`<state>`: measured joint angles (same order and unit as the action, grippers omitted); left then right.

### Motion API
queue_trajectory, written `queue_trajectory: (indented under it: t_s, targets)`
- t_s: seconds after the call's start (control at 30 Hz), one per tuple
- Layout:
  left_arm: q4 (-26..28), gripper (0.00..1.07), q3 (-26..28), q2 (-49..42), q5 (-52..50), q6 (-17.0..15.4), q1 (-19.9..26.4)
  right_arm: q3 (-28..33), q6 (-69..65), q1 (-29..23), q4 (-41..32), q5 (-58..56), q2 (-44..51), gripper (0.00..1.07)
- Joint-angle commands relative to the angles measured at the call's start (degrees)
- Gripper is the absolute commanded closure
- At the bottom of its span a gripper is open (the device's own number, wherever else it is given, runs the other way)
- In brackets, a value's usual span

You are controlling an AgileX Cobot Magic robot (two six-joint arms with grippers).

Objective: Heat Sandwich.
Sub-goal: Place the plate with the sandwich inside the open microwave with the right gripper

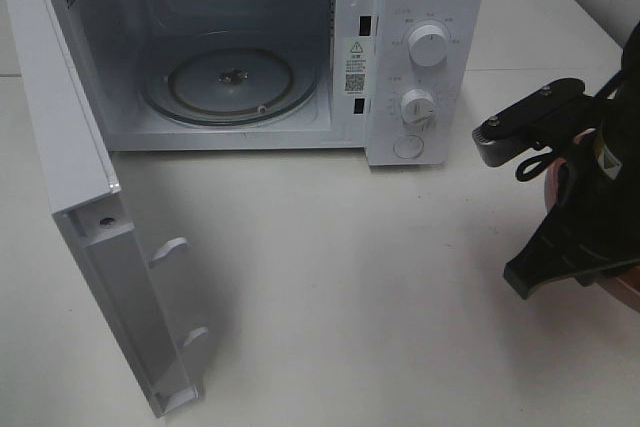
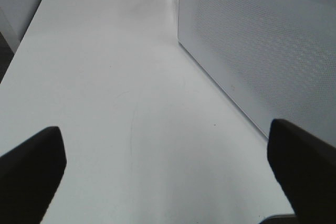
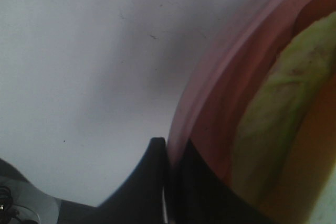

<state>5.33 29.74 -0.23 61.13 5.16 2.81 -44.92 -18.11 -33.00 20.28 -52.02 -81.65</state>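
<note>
The sandwich (image 3: 273, 108) shows in the right wrist view as pale green-yellow filling against bread, lying on a round pink plate (image 3: 210, 93). My right gripper (image 3: 168, 156) is shut on the plate's rim. In the high view the right arm (image 1: 580, 217) stands at the table's right edge, with slivers of pink plate (image 1: 625, 292) showing behind it; the sandwich is hidden there. My left gripper (image 2: 168, 177) is open with nothing between its fingers (image 2: 31, 171), well above the table beside the microwave's perforated side wall (image 2: 262, 51).
A white microwave (image 1: 425, 7) stands at the back with its door (image 1: 90, 207) swung wide open toward the front left. Its glass turntable (image 1: 230, 82) is bare. Two knobs (image 1: 430, 45) face front. White table (image 1: 350, 277) stretches before it.
</note>
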Motion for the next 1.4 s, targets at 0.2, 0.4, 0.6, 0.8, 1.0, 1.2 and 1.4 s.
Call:
queue_trajectory:
  t_s: [0.2, 0.4, 0.6, 0.8, 1.0, 1.2, 1.4]
  targets:
    - [0.06, 0.06, 0.11, -1.09, -0.11, -0.23, 0.0, 0.0, 2.41, -8.37, 1.95, -3.67, 2.18, 1.07]
    - [0.06, 0.06, 0.11, -1.09, -0.11, -0.23, 0.0, 0.0, 3.72, -14.61, 2.01, -4.47, 2.18, 1.07]
    - [0.06, 0.06, 0.11, -1.09, -0.11, -0.23, 0.0, 0.0, 6.07, -22.4, 2.01, -4.41, 2.18, 1.07]
    - [0.06, 0.06, 0.11, -1.09, -0.11, -0.23, 0.0, 0.0, 7.68, -27.1, 2.58, -3.95, 2.18, 1.07]
    - [0.06, 0.06, 0.11, -1.09, -0.11, -0.23, 0.0, 0.0, 11.52, -30.37, 3.5, -2.75, 2.18, 1.07]
    - [0.06, 0.06, 0.11, -1.09, -0.11, -0.23, 0.0, 0.0, 20.0, -30.6, 3.21, 0.17, 2.18, 1.07]
    - [0.06, 0.06, 0.11, -1.09, -0.11, -0.23, 0.0, 0.0, 29.22, -30.6, 3.27, 2.46, 2.18, 1.07]
